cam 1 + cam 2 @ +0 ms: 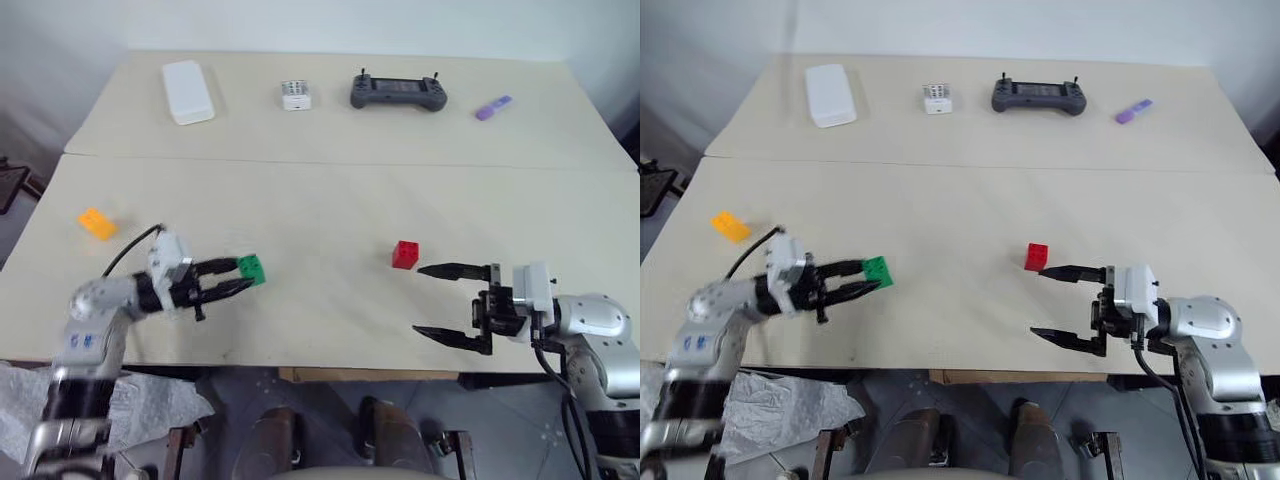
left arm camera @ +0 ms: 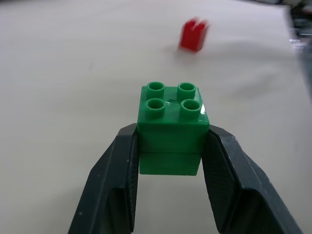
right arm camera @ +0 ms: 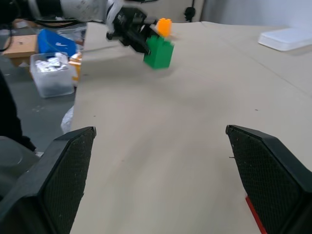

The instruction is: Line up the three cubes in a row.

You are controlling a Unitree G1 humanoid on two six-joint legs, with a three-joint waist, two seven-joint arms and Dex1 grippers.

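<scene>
Here, a robot's two arms reach over a pale wooden table (image 1: 330, 200) seen from above. The left gripper (image 1: 243, 277) points toward the middle of the table, and its two black fingers (image 2: 114, 180) are clamped on the sides of the green cube (image 1: 252, 268), which sits upright between them with its four studs facing up (the wrist view shows it held just above the tabletop). The right gripper (image 1: 432, 300) points leftward near the front edge, its jaws spread wide with nothing between them. The red cube (image 1: 405, 254) rests on the table just beyond the right gripper's upper fingertip, close to it but apart. The yellow-orange cube (image 1: 97, 223) lies on the table near the left edge, well apart from the other two. Along the far side of the table, from left to right, lie a flat white case (image 1: 188, 92), a small white box with dark dots (image 1: 295, 95), a dark handheld controller (image 1: 398, 92) and a small purple object (image 1: 493, 107).
</scene>
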